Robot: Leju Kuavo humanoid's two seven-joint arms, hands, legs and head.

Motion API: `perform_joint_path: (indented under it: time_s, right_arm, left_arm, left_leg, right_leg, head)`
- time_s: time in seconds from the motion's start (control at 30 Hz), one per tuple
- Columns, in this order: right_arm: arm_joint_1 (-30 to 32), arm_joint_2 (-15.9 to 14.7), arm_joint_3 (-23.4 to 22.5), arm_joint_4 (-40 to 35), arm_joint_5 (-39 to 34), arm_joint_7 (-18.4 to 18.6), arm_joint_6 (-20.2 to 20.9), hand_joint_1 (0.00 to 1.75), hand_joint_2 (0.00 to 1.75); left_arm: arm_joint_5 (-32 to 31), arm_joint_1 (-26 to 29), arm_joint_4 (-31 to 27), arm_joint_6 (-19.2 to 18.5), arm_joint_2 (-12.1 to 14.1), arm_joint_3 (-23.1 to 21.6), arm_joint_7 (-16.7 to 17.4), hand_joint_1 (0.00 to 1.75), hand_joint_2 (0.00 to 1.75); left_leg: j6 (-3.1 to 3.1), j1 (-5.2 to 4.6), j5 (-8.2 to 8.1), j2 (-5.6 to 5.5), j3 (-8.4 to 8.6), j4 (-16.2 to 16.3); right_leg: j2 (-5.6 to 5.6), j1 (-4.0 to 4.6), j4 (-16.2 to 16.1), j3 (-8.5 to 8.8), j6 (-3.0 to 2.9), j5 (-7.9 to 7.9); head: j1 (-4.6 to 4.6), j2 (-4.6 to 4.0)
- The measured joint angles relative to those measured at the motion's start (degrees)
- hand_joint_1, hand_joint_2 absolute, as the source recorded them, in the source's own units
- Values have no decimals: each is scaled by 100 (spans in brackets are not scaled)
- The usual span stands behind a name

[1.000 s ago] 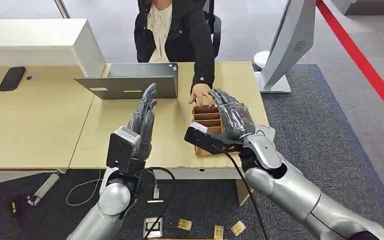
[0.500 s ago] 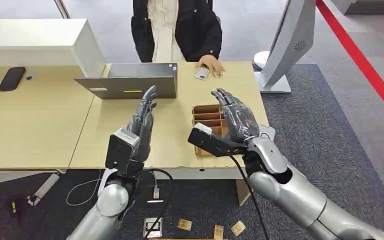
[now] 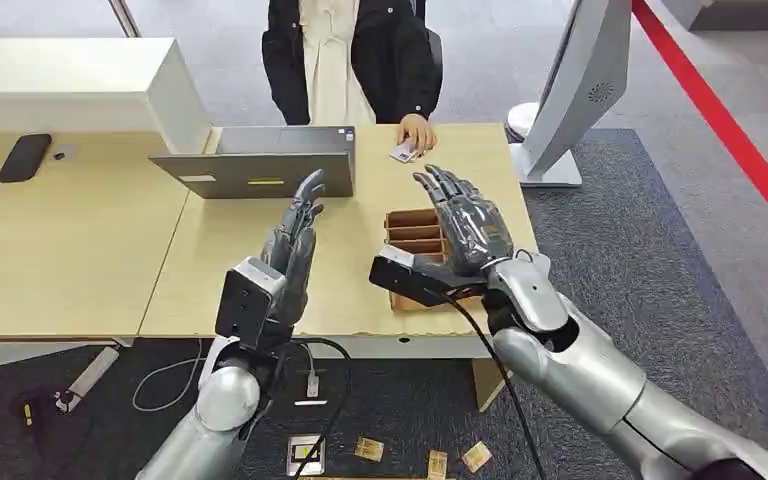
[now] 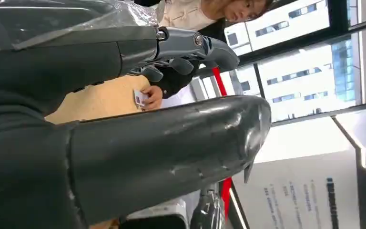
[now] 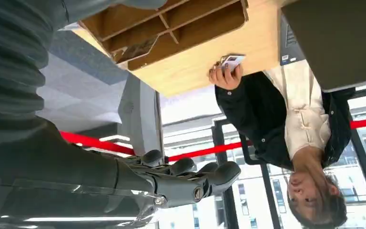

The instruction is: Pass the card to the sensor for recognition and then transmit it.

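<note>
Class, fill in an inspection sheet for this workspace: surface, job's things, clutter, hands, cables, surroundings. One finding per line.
Surface: wooden table, pale, mostly bare on its left part.
Job's things: card held by the person's hand at the far table edge; brown divided box beside the right hand.
Clutter: laptop; black phone; white box.
Hands: left hand and right hand both raised over the table, fingers apart, holding nothing.
Cables: black cable hanging from the right wrist; loose cables on the floor.
Surroundings: grey carpet with small cards; white stand; red barrier tape.
</note>
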Motion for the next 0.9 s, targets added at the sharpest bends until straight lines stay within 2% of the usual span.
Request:
perform_joint_path:
  time_s: [0.4, 0.73, 0.9]
  right_arm:
    - [-226, 253, 190, 743, 0, -138, -238, 0, 175]
    - [-238, 291, 260, 1018, 22, -63, -186, 0, 175]
    - [-364, 312, 345, 1291, 107, -63, -31, 0, 175]
  left_arm:
    - [31, -24, 7, 66, -39, 0, -35, 0, 0]
    - [94, -33, 46, 2, -44, -2, -66, 0, 0]
    - [127, -82, 52, -55, -87, -7, -70, 0, 0]
  left_leg:
    - [0, 0, 0, 0, 0, 0]
    - [0, 0, 0, 0, 1, 0]
    - [0, 0, 0, 0, 0, 0]
  right_leg:
    - [0, 0, 0, -1, 0, -1]
    - [0, 0, 0, 0, 0, 0]
    - [0, 0, 0, -1, 0, 0]
  head:
    - [-2, 0]
    - [0, 0]
    - [0, 0]
